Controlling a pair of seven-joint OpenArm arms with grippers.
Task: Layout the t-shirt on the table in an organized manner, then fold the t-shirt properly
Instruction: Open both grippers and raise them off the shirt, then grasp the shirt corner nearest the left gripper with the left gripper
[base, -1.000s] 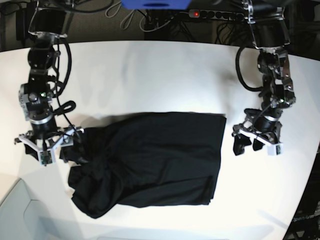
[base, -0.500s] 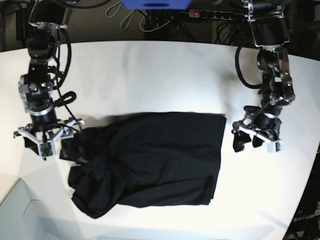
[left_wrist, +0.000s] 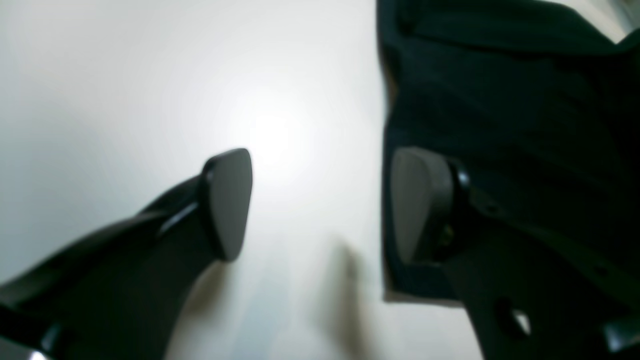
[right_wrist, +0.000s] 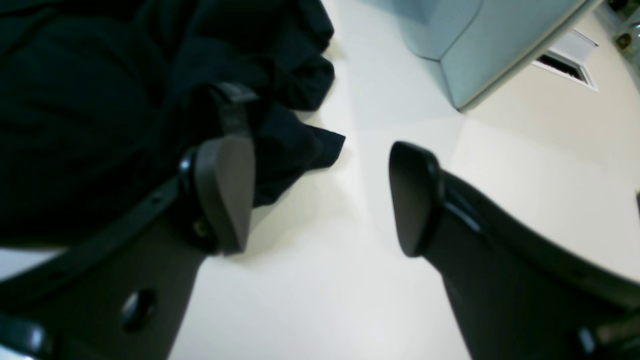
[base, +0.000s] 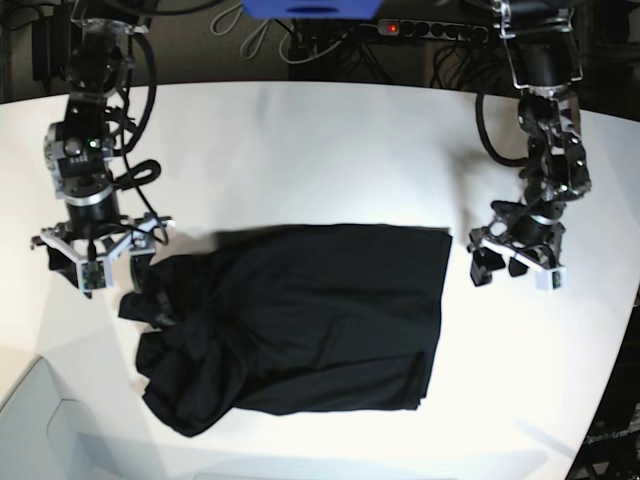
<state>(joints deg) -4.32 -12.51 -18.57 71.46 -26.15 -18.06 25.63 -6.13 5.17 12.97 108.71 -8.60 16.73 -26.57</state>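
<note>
The black t-shirt lies on the white table, flat along its right side and bunched and wrinkled at its left end; no print shows. My left gripper is open and empty just right of the shirt's right edge. In the left wrist view my left gripper hovers over bare table, with the shirt's edge under one finger. My right gripper is open and empty beside the bunched left end. In the right wrist view my right gripper is open next to the crumpled cloth.
A pale grey-blue panel sits past the table's front left corner and also shows in the right wrist view. Cables and a power strip lie behind the table's far edge. The table's right edge curves close to my left arm.
Both grippers have drawn back toward the far side of the table, a little away from the shirt. The shirt has not visibly moved.
</note>
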